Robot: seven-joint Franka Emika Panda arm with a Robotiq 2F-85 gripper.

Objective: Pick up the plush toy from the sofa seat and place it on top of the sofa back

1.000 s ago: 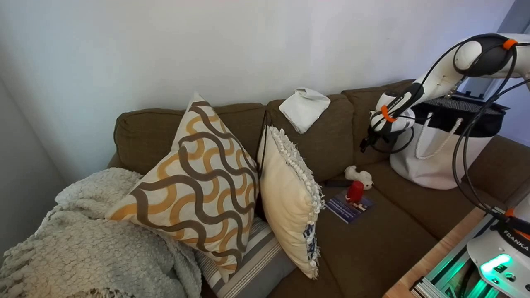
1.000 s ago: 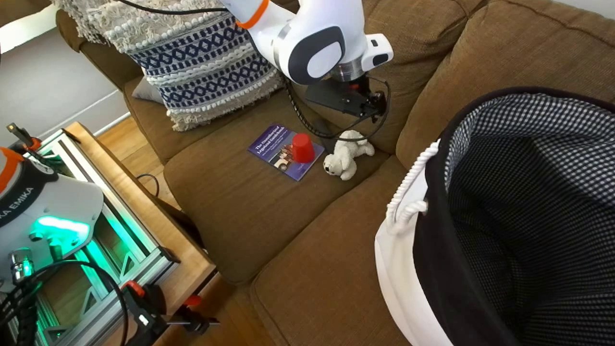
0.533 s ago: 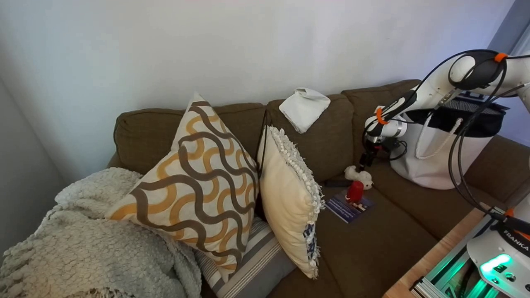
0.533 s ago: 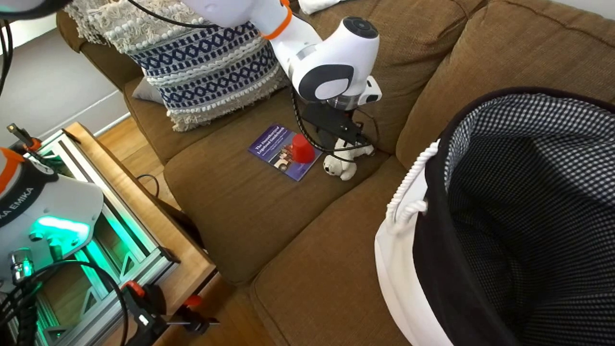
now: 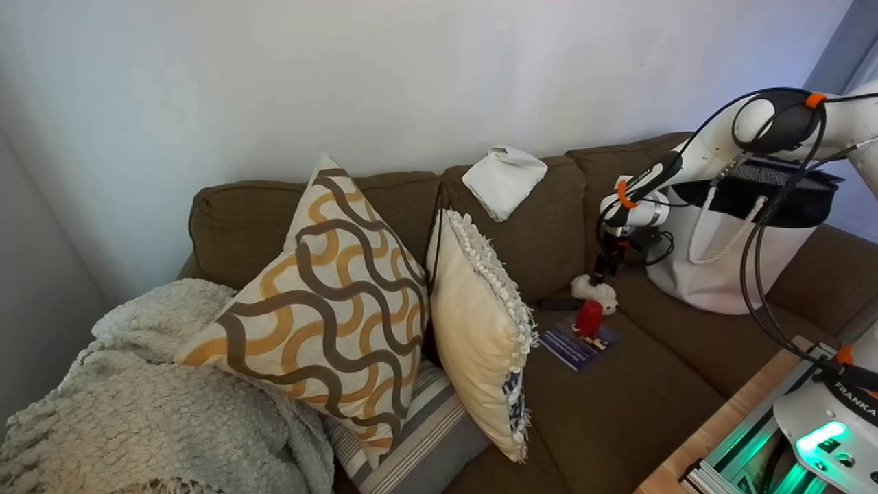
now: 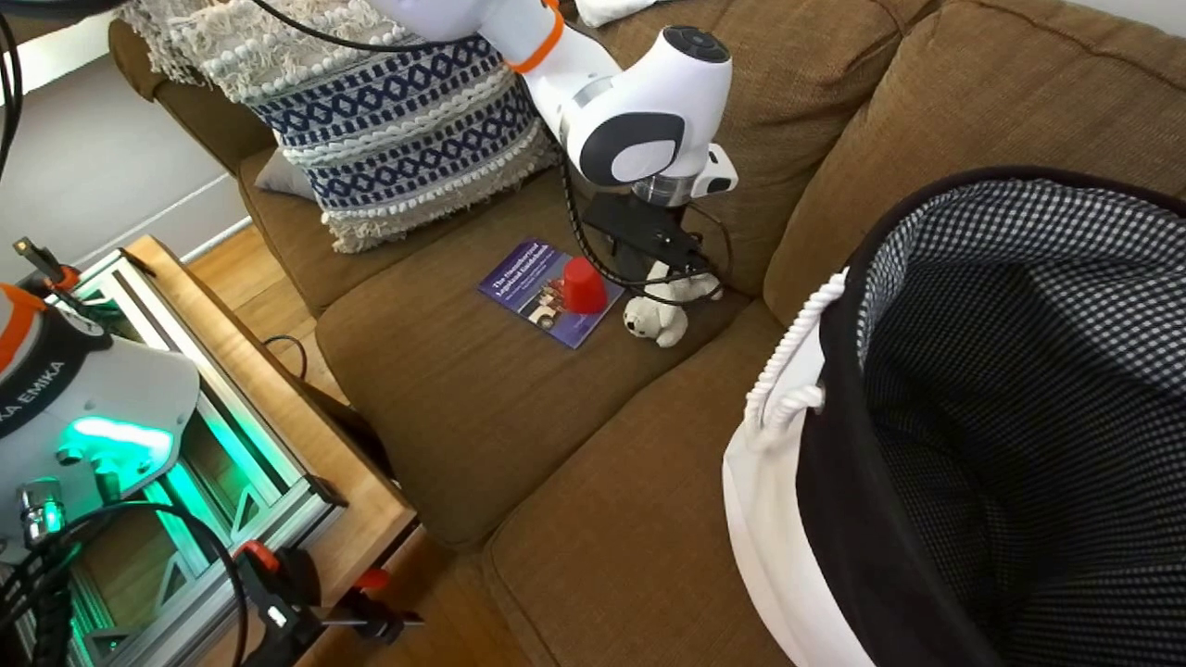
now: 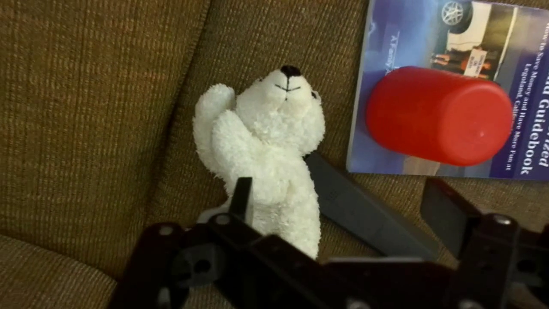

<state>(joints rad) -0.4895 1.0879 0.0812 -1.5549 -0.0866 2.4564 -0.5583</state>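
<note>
In both exterior views the arm [image 6: 690,102] is white, with rounded black joint covers [image 6: 611,134] bearing white ovals [image 6: 644,160], orange bands [image 5: 816,101] and black cables [image 6: 579,228]. The base [image 5: 820,412], lower right in an exterior view, carries white FRANKA lettering [image 5: 855,398] and a glowing green light [image 5: 822,437]. Along the bottom of the wrist view, the gripper [image 7: 343,204] is black, with angular links [image 7: 279,262], silvery screws [image 7: 502,219] and flat dark-grey pads [image 7: 448,219].

Wrist view: plush toy [image 7: 274,167], lower part hidden behind the hand [image 7: 343,204]; contact can't be told. Dark slab [image 7: 364,210] partly behind toy. Guidebook [image 7: 411,47] cut by right edge, partly masked by red cup [image 7: 437,116]. In an exterior view, basket [image 6: 852,491] runs off right and bottom; white cloth [image 6: 610,8] clipped at top.
</note>
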